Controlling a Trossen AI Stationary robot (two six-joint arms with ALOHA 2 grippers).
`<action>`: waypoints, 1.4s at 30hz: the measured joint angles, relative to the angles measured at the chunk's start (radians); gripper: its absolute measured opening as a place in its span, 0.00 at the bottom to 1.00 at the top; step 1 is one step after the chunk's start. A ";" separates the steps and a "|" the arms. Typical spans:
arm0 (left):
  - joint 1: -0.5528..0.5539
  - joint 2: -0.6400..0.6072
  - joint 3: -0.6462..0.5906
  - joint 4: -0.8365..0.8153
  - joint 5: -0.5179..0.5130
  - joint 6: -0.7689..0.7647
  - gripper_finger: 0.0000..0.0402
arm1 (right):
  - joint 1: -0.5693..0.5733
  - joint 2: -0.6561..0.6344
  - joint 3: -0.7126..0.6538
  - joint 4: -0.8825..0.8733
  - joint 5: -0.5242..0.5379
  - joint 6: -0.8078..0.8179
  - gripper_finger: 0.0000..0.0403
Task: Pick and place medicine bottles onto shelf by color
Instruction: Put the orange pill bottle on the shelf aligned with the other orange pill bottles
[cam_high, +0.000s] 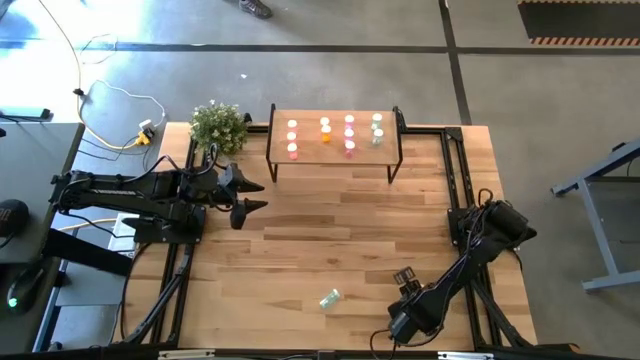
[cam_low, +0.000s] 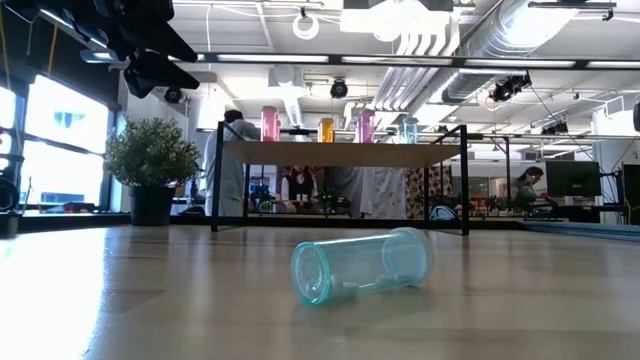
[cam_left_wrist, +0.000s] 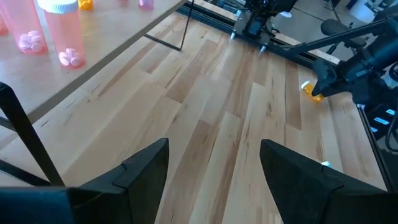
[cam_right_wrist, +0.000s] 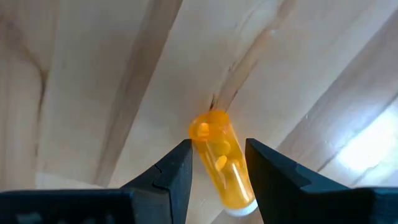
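Observation:
An orange bottle (cam_right_wrist: 217, 158) lies on its side on the wooden tabletop, and my right gripper (cam_right_wrist: 217, 163) is open over it near the table's front right, one finger on either side of its body. It also shows as an orange spot in the left wrist view (cam_left_wrist: 311, 92). In the high view my right gripper (cam_high: 405, 276) hides it. A green bottle (cam_high: 330, 298) lies on its side near the front edge, as the low view (cam_low: 360, 268) also shows. The shelf (cam_high: 335, 160) at the far side carries pink, orange and green bottles upright. My left gripper (cam_high: 252, 196) is open and empty, high at the table's left. My right gripper comes from above, pointing down, with its fingers (cam_right_wrist: 177, 168) across the orange bottle's body (cam_right_wrist: 208, 140). The bottle lies on the table between them. One finger is right at its side; whether either finger touches it, I cannot tell.
A potted plant (cam_high: 218, 125) stands at the far left corner beside the shelf. Black frame rails (cam_high: 455, 170) run along the table's left and right sides. Bare wood (cam_high: 330, 225) lies between the shelf and the green bottle.

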 joint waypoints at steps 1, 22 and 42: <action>0.000 0.000 0.000 0.000 0.000 0.000 0.60 | -0.003 0.006 0.000 0.004 0.000 -0.004 0.35; 0.000 0.000 0.000 0.000 -0.002 0.002 0.60 | -0.033 0.032 0.000 0.041 0.000 0.031 0.21; 0.001 0.000 0.000 0.000 -0.001 0.020 0.60 | -0.157 -0.156 0.000 0.244 0.304 0.654 0.21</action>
